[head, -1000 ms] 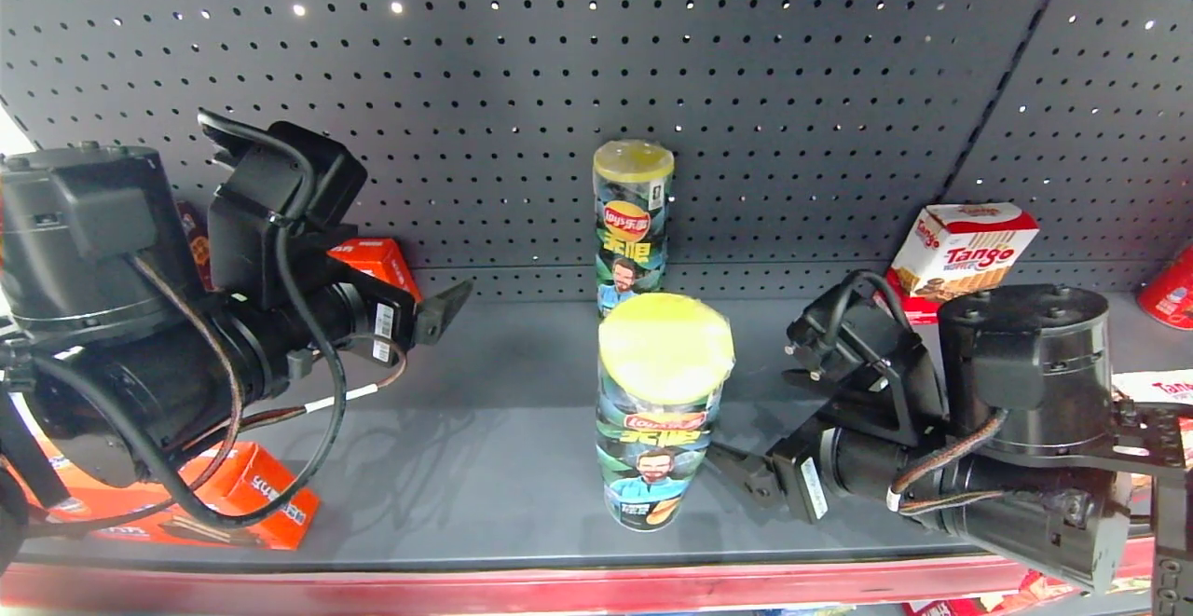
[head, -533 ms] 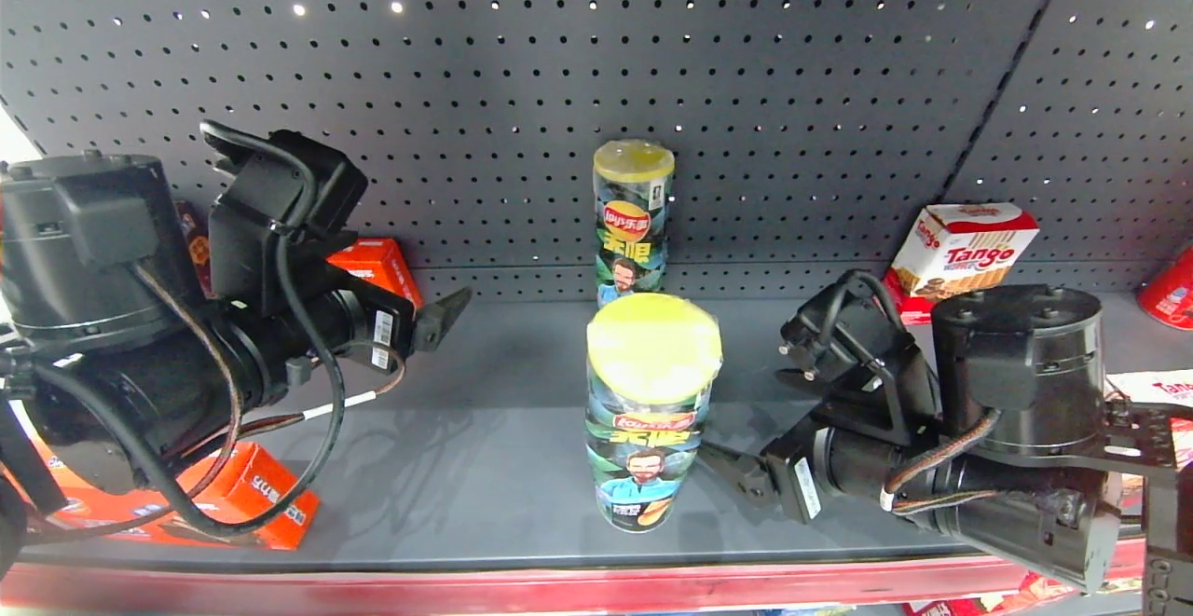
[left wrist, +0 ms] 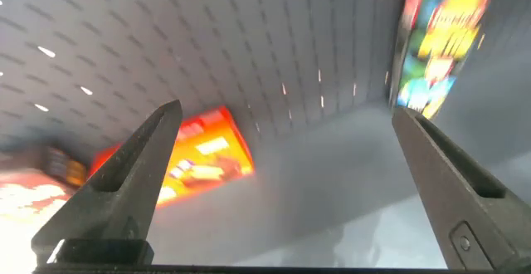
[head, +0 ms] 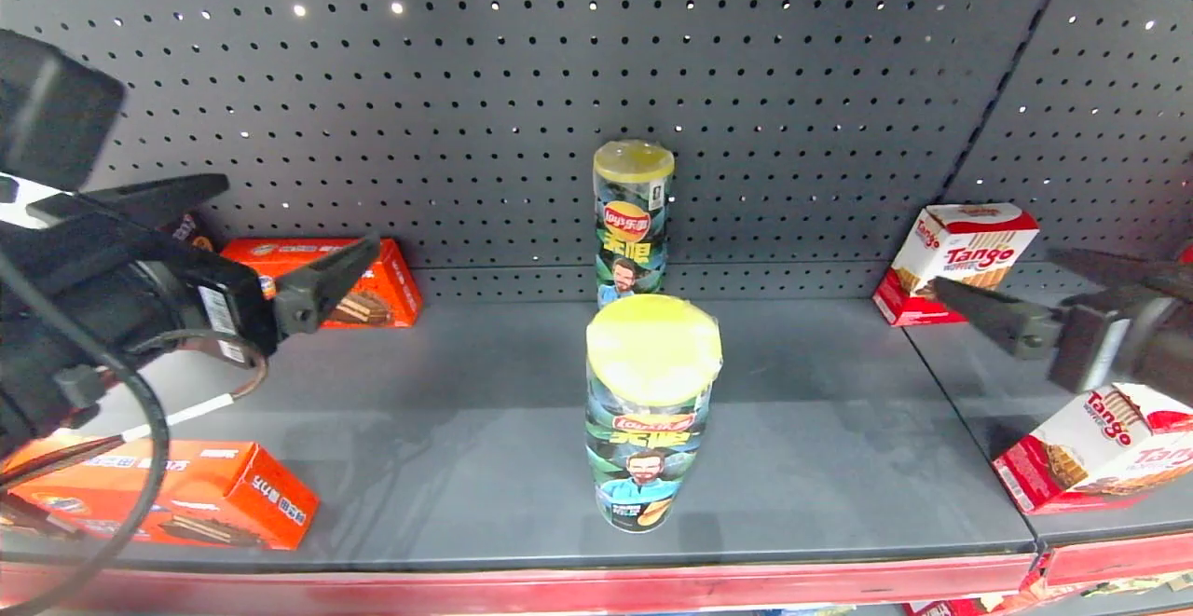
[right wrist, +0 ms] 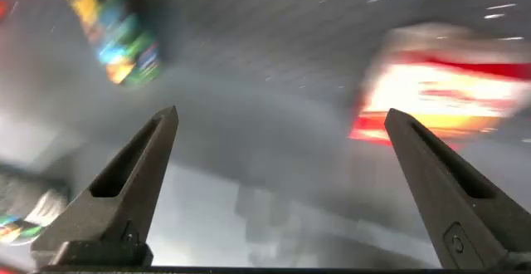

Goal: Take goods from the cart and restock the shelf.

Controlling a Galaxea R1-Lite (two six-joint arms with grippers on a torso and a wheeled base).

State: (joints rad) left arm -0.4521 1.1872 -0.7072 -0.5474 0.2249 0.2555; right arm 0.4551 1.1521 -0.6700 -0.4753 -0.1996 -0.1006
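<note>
On the grey shelf (head: 820, 448), in the middle and near its front edge, the near chip can (head: 652, 411) stands upright. The far chip can (head: 633, 220) stands upright behind it, against the pegboard (head: 466, 85). At the left, your left gripper (head: 298, 213) has its fingers spread wide and holds nothing. At the right, your right gripper (head: 997, 269) is also wide open and empty, near the far wafer box (head: 960, 257). Both grippers are well apart from the cans.
</note>
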